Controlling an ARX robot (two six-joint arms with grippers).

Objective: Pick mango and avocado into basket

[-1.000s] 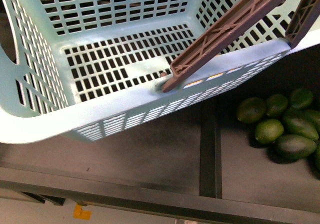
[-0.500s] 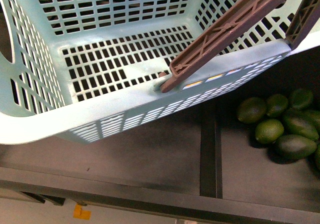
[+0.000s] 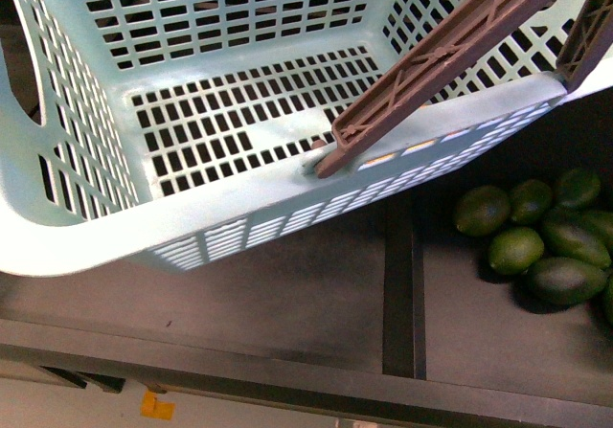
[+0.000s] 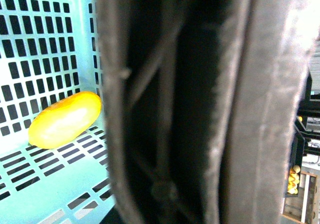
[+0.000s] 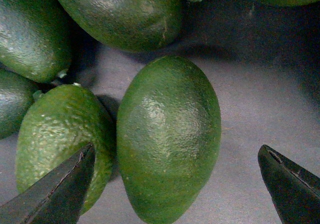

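The light teal basket [image 3: 239, 208] hangs over the dark shelf and fills the upper left of the front view. Its brown handle [image 3: 450, 55] slants up to the right. In the left wrist view the handle [image 4: 190, 103] fills the frame up close, and my left gripper is shut on it with its own fingers not made out. The yellow-orange mango [image 4: 65, 120] lies on the basket floor [image 4: 45, 179]. Beyond my right gripper [image 5: 175, 184], which is open, a dark green avocado [image 5: 169, 134] lies on the shelf between its fingertips [image 5: 55, 194], apart from both.
Several more avocados [image 3: 536, 241] lie in a pile in the right shelf compartment, crowding the one between my fingertips. A dark divider [image 3: 402, 284] splits the shelf, and its front edge [image 3: 287, 375] runs below. The left compartment [image 3: 287, 294] lies under the basket.
The basket has shifted slightly to the right in the front view. The avocado pile has not moved.
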